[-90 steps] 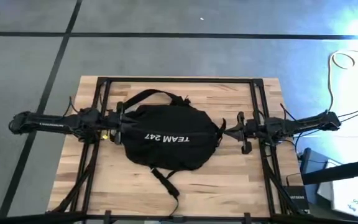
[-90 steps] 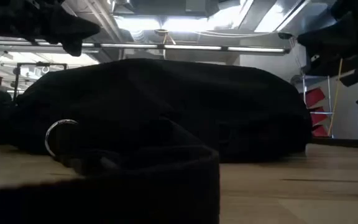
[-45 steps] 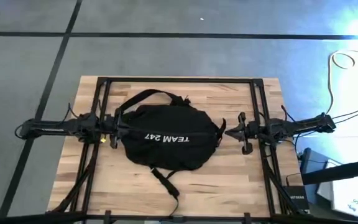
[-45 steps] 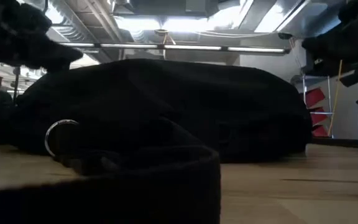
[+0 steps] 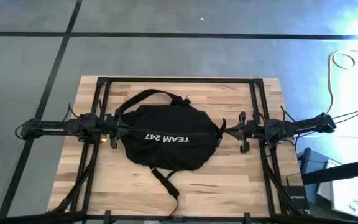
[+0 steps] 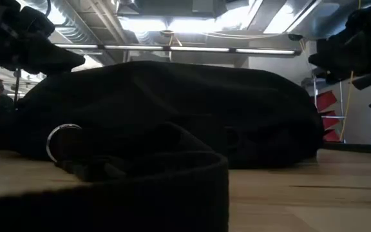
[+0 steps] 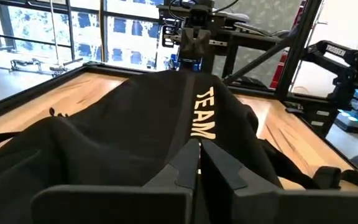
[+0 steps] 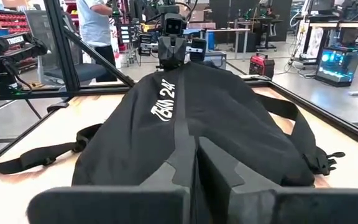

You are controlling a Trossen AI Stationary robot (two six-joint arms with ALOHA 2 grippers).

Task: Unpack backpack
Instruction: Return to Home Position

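Observation:
The black backpack (image 5: 166,138) with white "TEAM 247" lettering lies flat on the middle of the wooden table. One strap loops toward the far edge (image 5: 149,95) and another trails toward the near edge (image 5: 165,183). My left gripper (image 5: 118,129) is shut, close above the backpack's left end (image 6: 40,84); the left wrist view looks along the lettering (image 7: 205,113). My right gripper (image 5: 225,132) is shut and hangs raised off the backpack's right end (image 8: 185,124). Nothing is between either pair of fingers.
Black frame rails (image 5: 179,80) run along the table's far, left and right sides. A strap with a metal ring (image 6: 63,143) lies near the front edge. People stand in the room beyond (image 8: 98,25). Bare wood (image 5: 229,180) shows in front of the backpack.
My left gripper has gone down and drawn back a little toward the table's left edge, ending low over the backpack's left end. The backpack has stayed where it was.

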